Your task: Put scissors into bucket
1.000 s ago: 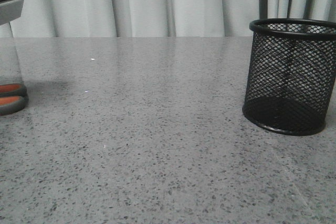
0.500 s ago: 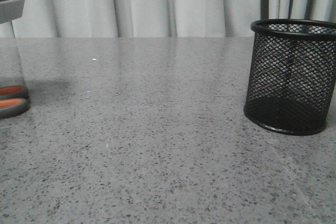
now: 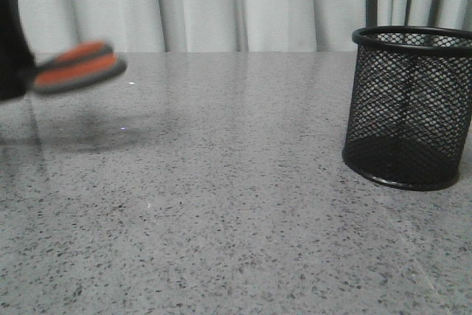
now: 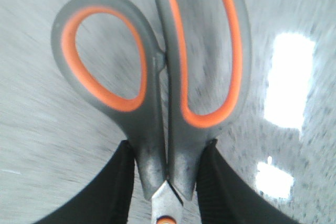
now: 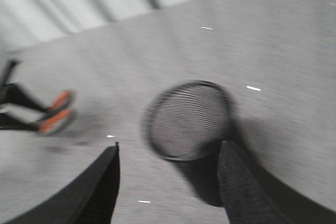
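Note:
My left gripper (image 4: 167, 148) is shut on the scissors (image 4: 157, 77), its black fingers (image 4: 113, 187) clamping the grey handle shanks just past the pivot. In the front view the orange-lined handle loops (image 3: 77, 68) stick out rightward in the air at the far left, above the table. The black wire-mesh bucket (image 3: 409, 105) stands upright at the right of the table. In the right wrist view my right gripper (image 5: 169, 153) is open and empty, above and near the bucket (image 5: 189, 119); the scissors (image 5: 55, 116) show far off there.
A grey speckled table top (image 3: 221, 204) runs across the front view. White curtains (image 3: 221, 5) hang behind the table's far edge. The wrist views are motion-blurred.
The scissors' handles were low at the table's left edge; now they are lifted well above the table and shifted right, held by the left gripper. The bucket has not moved.

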`<state>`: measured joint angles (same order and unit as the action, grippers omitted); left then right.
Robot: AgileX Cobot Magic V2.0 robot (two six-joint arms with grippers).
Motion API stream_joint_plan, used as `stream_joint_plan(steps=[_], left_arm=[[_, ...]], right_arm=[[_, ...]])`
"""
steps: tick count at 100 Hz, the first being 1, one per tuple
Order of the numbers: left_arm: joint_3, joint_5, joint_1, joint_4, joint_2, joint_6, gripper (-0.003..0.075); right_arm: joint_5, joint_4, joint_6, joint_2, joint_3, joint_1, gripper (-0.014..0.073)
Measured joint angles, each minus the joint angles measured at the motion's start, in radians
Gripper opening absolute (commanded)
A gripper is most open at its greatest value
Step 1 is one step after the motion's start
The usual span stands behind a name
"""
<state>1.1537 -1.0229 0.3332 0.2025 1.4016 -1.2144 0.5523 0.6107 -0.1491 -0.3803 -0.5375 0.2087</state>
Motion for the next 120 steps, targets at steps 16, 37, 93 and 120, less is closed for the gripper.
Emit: stream_joint_plan(steps=[16, 37, 93, 120], left_arm=[[0.0, 0.092, 0.129, 0.0, -0.162, 0.001, -0.0003], [0.0, 0.176, 0.331, 0.0, -0.309, 0.001, -0.0003], [0.0, 0.299, 0.553, 0.002, -0.306, 0.001, -0.0003], [0.0, 0.304, 0.554, 0.003, -0.306, 0.001, -0.0003]], right_arm=[[0.023, 0.318, -0.189, -0.036, -0.069, 0.034, 0.0392], [0.132, 0.447, -0.246, -0.171, -0.176, 0.038, 0.0432], [0.339, 0.546, -0.342, -0.446, -0.34, 0.038, 0.0432], [0.34, 0.593, -0.379, -0.479, -0.342, 0.038, 0.0432]])
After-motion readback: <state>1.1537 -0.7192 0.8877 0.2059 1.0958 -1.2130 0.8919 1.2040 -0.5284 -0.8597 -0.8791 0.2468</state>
